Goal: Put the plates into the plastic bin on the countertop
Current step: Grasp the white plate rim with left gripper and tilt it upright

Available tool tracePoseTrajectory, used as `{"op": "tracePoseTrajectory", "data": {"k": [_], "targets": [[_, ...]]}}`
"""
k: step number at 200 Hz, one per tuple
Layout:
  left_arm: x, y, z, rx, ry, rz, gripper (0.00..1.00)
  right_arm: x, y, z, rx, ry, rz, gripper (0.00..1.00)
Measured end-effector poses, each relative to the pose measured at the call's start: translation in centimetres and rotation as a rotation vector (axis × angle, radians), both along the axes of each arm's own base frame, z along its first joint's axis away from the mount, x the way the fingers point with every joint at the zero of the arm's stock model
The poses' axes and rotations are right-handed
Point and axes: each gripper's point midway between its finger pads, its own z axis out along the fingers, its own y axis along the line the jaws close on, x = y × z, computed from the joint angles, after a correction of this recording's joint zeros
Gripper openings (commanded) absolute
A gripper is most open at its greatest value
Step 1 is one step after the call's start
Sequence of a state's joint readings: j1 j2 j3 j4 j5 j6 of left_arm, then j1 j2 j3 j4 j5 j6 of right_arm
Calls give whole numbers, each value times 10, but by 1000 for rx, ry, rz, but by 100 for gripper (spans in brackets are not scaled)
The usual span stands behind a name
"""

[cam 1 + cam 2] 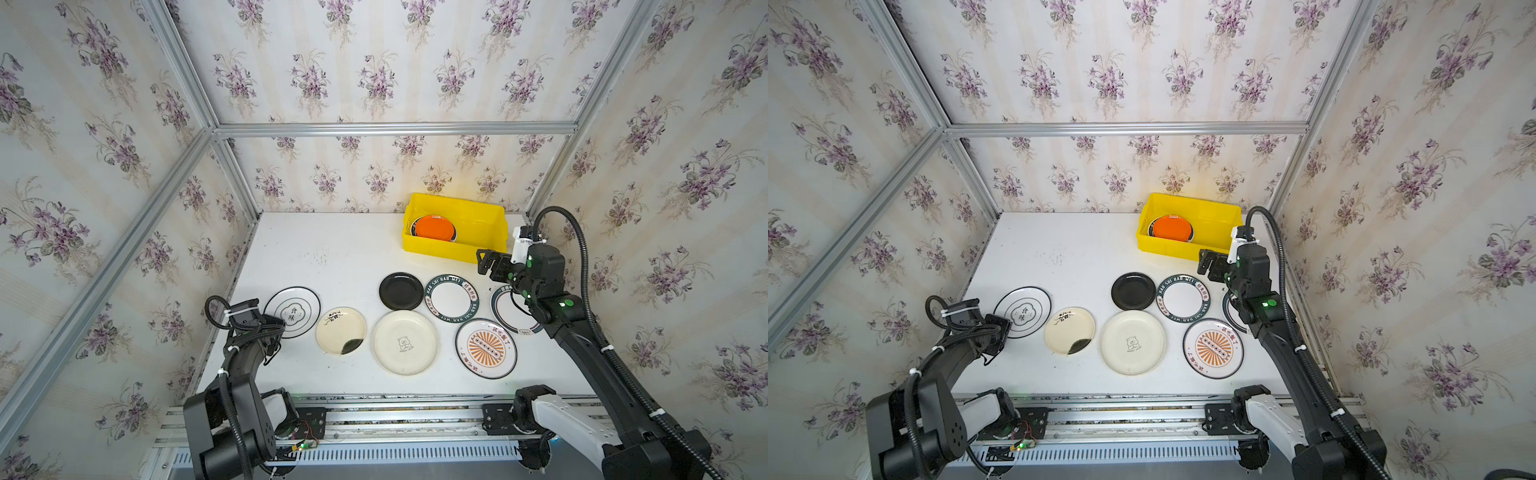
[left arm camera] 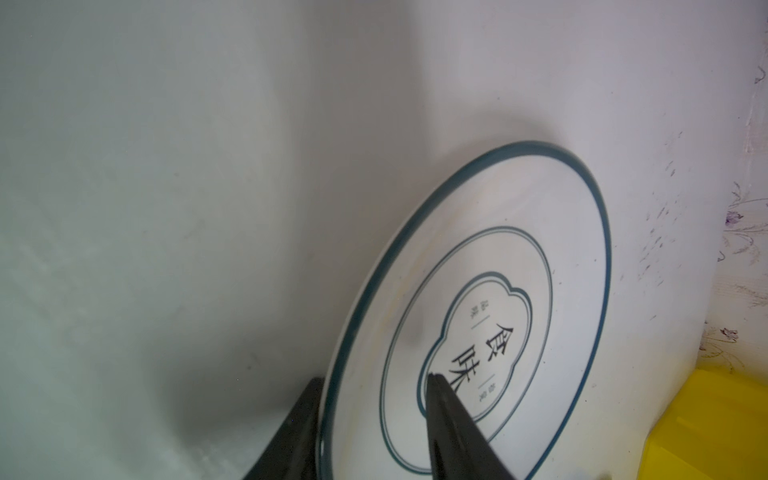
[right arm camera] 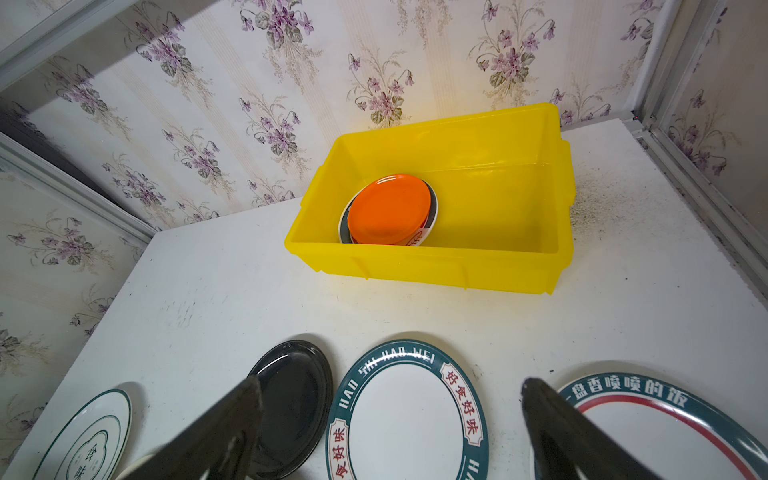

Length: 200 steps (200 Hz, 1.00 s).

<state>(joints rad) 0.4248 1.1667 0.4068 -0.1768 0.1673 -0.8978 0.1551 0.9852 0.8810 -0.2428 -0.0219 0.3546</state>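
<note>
On the white countertop (image 1: 324,249) lie several plates: black (image 1: 401,291), lettered-rim (image 1: 451,297), a second lettered one (image 1: 505,309) partly under the right arm, orange sunburst (image 1: 486,348), cream with bear (image 1: 404,343), and cream with ink smudge (image 1: 340,331). My left gripper (image 2: 374,378) is closing on the near rim of a white thin-rimmed plate (image 2: 498,257), one finger under the rim and one on its face. The yellow plastic bin (image 1: 457,203) holds an orange plate (image 1: 434,227) stacked on another plate. My right gripper (image 3: 390,386) hangs open above the lettered-rim plate (image 3: 409,419), in front of the bin.
Wallpapered walls with aluminium rails (image 1: 395,129) close in the left, back and right sides. The arms' bases sit on the front rail (image 1: 395,415). The bin's right half (image 3: 498,199) shows bare yellow floor. Bare tabletop (image 1: 332,245) lies left of the bin.
</note>
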Motion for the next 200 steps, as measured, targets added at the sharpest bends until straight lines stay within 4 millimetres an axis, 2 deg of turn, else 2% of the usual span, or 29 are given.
{"op": "tracePoseTrajectory", "data": {"k": [40, 142, 180, 200], "targets": [[10, 0, -3, -10, -23, -19, 25, 0, 0, -4, -2, 9, 0, 99], [33, 1, -5, -30, -70, -49, 12, 4, 1, -13, 2, 37, -4, 99], [40, 2, 6, -23, -105, -61, 3, 4, 1, -13, 5, 37, -5, 99], [43, 1, 14, -18, -132, -67, 1, 4, 1, -13, 5, 39, -5, 99]]}}
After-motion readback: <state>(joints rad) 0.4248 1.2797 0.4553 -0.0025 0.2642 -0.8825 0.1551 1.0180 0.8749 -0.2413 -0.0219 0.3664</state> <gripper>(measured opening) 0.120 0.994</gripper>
